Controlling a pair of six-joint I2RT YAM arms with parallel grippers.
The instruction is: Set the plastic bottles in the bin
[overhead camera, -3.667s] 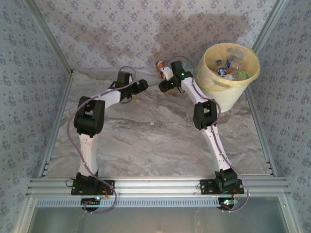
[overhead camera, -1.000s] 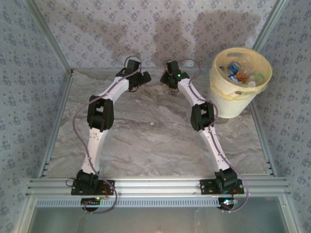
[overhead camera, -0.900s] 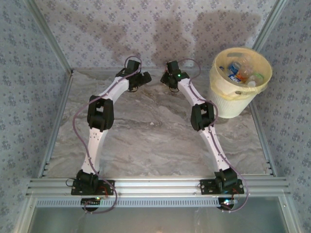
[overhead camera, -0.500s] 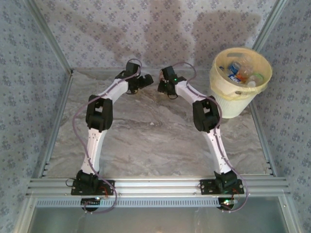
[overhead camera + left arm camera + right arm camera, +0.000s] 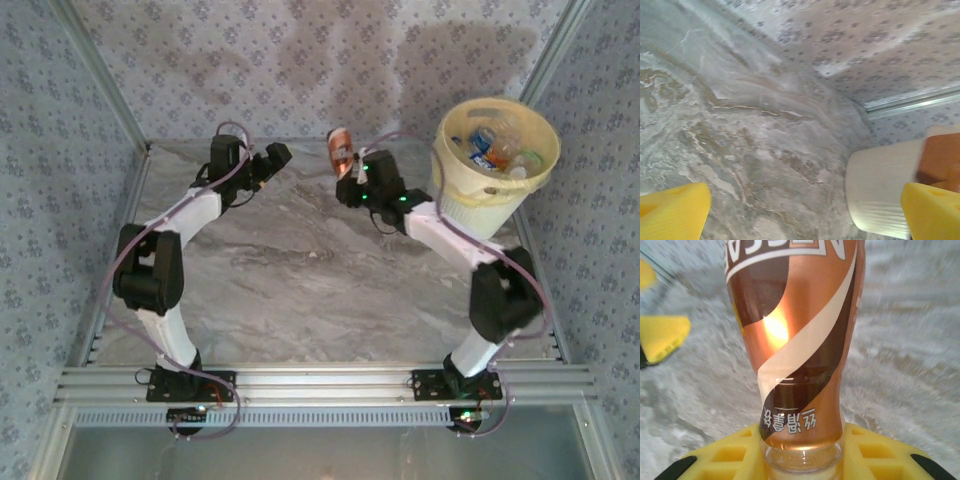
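Pinching a brown-labelled bottle (image 5: 339,150) (image 5: 800,340) by its neck, the right pincer (image 5: 346,172) (image 5: 800,460) sits over the far middle of the desk (image 5: 300,280), left of the bin (image 5: 497,185) (image 5: 880,200). The left pincer (image 5: 275,156) (image 5: 800,215) is spread wide, further left. The bin stands at the far right corner with several bottles (image 5: 495,145) inside.
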